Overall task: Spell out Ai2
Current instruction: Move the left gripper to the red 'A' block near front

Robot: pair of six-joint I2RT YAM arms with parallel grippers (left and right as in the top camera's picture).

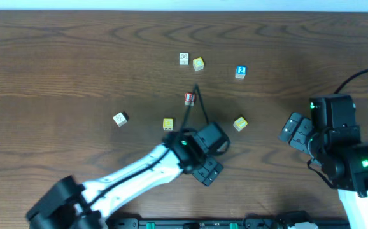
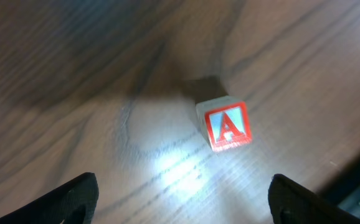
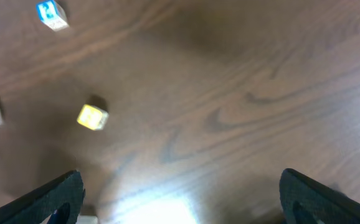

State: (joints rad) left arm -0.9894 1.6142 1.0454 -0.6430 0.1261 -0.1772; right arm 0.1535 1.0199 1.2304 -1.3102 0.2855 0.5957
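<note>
A block with a red letter A [image 2: 228, 126] lies on the wood table, just ahead of my left gripper [image 2: 183, 196], which is open and empty above the table. In the overhead view the left gripper [image 1: 207, 170] is at the front middle. A red-faced block [image 1: 189, 98] lies behind it, its letter too small to read. The blue block marked 2 [image 1: 240, 72] is at the back right and also shows in the right wrist view [image 3: 51, 15]. My right gripper [image 1: 295, 130] is open and empty at the right [image 3: 180, 196].
Other blocks lie scattered: a white one [image 1: 184, 58] and a yellow one [image 1: 198, 63] at the back, a pale one [image 1: 120, 119] at the left, and yellow ones at the middle [image 1: 168, 124] and right of the middle [image 1: 240, 123]. A black cable [image 1: 202, 107] runs by the red block.
</note>
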